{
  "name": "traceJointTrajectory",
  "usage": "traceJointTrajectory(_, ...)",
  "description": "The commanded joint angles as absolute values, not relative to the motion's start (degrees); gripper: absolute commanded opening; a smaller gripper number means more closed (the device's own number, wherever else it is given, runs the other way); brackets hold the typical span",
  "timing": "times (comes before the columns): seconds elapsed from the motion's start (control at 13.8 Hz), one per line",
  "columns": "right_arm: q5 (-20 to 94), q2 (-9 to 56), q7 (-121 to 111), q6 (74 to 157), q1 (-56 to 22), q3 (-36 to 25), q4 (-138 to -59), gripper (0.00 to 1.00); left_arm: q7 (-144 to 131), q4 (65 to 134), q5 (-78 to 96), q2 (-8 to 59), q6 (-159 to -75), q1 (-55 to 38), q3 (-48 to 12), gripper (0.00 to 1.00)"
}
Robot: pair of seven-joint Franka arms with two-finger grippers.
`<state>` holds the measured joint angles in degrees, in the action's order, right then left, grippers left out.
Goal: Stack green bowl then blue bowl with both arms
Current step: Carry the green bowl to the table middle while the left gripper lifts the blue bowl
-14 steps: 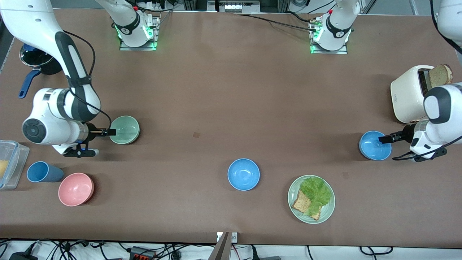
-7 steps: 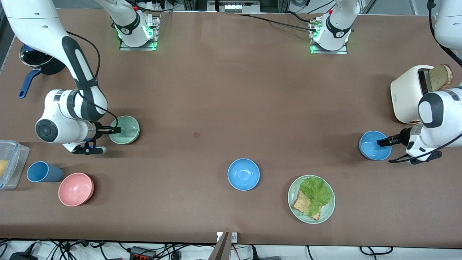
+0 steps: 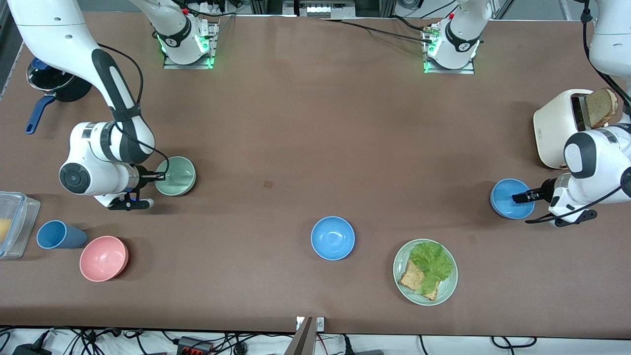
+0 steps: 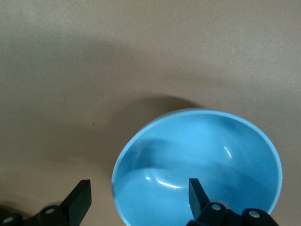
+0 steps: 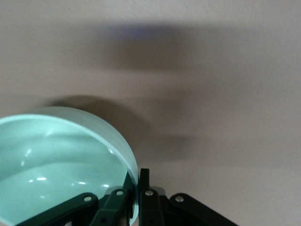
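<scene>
Risked tipping the green bowl [image 3: 177, 176], thinly rim-pinched in the right gripper [image 3: 161, 175]; beside the toaster [image 3: 559, 127], left gripper [image 3: 516, 197] spread astride blue bowl [image 3: 507, 198] rim, unclamped.

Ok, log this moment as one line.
right gripper: shut on green bowl rim | left gripper: open, fingers astride blue bowl rim | stack: not begun

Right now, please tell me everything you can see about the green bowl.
The green bowl is small, round, pale mint green, smooth and glossy-looking, and empty. It sits upright toward the right arm's end of the table, farther from the front camera than the pink bowl. The right gripper is shut on its rim, one finger inside and one outside.
</scene>
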<state>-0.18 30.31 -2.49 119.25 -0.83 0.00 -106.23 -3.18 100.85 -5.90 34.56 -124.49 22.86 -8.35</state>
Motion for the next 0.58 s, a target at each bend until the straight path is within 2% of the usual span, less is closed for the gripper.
traceJointTrajectory(0.0,0.1,29.9,-1.9,119.4,-1.3,5.9,-103.5,0.00,1.8,100.5,-7.0,34.5,-124.9,23.6,-8.8,0.66)
traceJointTrajectory(0.22,-0.1,29.9,5.6,115.9,-5.2,12.9,-98.6,0.00,7.2,100.1,-6.9,34.5,-125.0,24.5,-8.9,0.46)
traceJointTrajectory(0.51,0.0,31.9,20.8,116.4,-19.2,13.2,-94.7,0.00,9.0,100.0,-7.0,34.2,-124.9,24.5,-9.0,0.16)
